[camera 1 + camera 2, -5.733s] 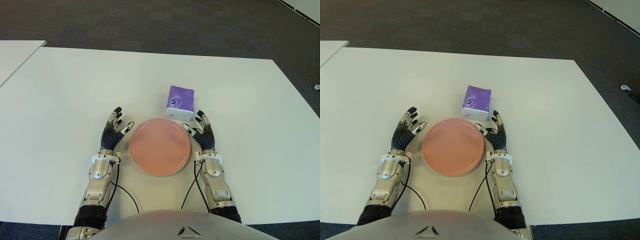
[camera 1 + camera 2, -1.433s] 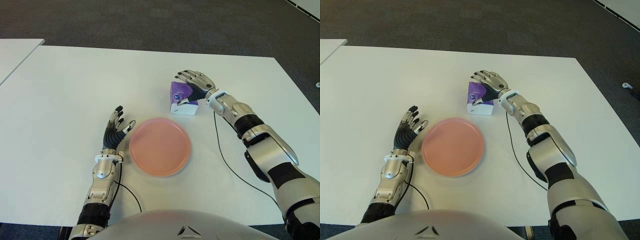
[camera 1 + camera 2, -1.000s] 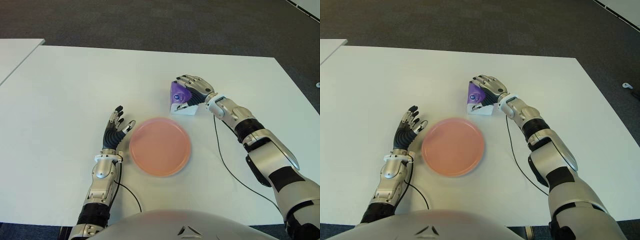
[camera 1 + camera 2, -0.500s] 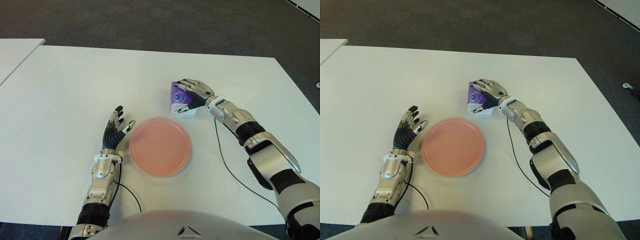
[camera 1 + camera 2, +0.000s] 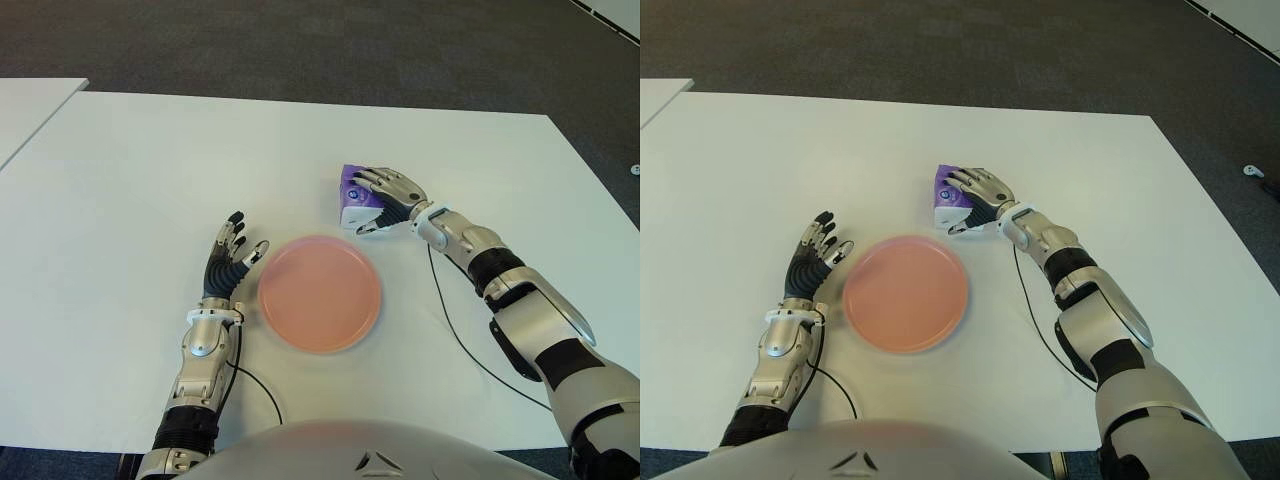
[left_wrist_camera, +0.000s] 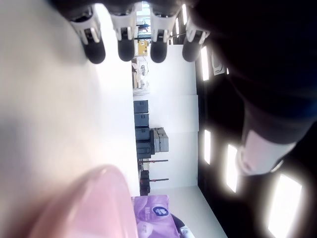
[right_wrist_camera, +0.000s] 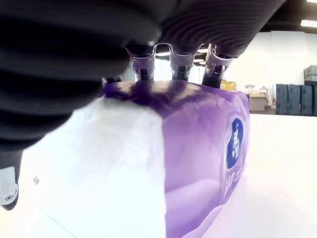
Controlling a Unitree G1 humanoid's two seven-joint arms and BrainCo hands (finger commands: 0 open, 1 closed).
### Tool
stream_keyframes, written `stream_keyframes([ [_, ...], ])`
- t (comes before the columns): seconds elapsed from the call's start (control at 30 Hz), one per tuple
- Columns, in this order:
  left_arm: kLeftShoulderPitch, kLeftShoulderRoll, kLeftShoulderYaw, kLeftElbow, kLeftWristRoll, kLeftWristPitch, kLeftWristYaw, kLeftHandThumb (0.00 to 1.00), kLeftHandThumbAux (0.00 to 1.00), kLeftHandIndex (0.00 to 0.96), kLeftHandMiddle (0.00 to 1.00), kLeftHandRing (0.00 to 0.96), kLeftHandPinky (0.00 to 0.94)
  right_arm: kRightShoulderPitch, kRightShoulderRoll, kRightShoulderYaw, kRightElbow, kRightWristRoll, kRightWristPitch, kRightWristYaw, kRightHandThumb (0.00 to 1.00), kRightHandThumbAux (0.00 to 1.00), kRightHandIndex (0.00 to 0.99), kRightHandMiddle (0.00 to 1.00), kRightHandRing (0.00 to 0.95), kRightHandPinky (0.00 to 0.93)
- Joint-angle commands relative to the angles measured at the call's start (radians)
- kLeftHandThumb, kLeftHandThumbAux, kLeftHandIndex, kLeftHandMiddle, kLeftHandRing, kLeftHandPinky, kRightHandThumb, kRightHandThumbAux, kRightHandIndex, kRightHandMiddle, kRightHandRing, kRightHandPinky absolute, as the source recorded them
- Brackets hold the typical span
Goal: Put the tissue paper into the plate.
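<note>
Purple tissue pack (image 5: pixel 352 196), not yet gripped by right hand (image 5: pixel 385 197).

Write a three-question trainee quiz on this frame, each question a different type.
1. True or false: the tissue pack already lies in the pink plate.
2. Which robot hand is at the pack? A) left robot hand B) right robot hand
3. Fill in: the left robot hand shows beside the plate on the plate's ____ side, fingers spread.

Key: 1 false, the pack sits on the white table beyond the plate. 2 B. 3 left.
</note>
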Motion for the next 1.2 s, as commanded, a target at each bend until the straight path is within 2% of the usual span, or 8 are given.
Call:
stream_keyframes([
  [0.03,0.016,-0.003,0.004,0.003,0.008,0.023,0.013,0.000,0.638,0.000,0.000,0.000,0.000,0.023,0.021,0.032,0.045,-0.022,0.001,0.007,0.203,0.495,0.000,0.000,0.000,0.000],
  [0.37,0.019,-0.006,0.008,0.001,0.008,0.032,0.009,0.000,0.630,0.000,0.000,0.000,0.000,0.019,0.063,0.053,0.151,-0.019,0.009,0.005,0.190,0.502,0.000,0.000,0.000,0.000],
  [0.57,0.025,-0.007,0.009,-0.003,0.002,0.026,0.003,0.000,0.635,0.000,0.000,0.000,0.000,0.041,0.110,0.063,0.239,-0.017,0.045,-0.008,0.194,0.497,0.000,0.000,0.000,0.000],
  [1.2,0.034,0.001,0.013,-0.009,0.001,0.020,-0.005,0.000,0.627,0.000,0.000,0.000,0.000,0.123,0.177,0.063,0.289,0.030,0.078,-0.015,0.240,0.480,0.000,0.000,0.000,0.000],
])
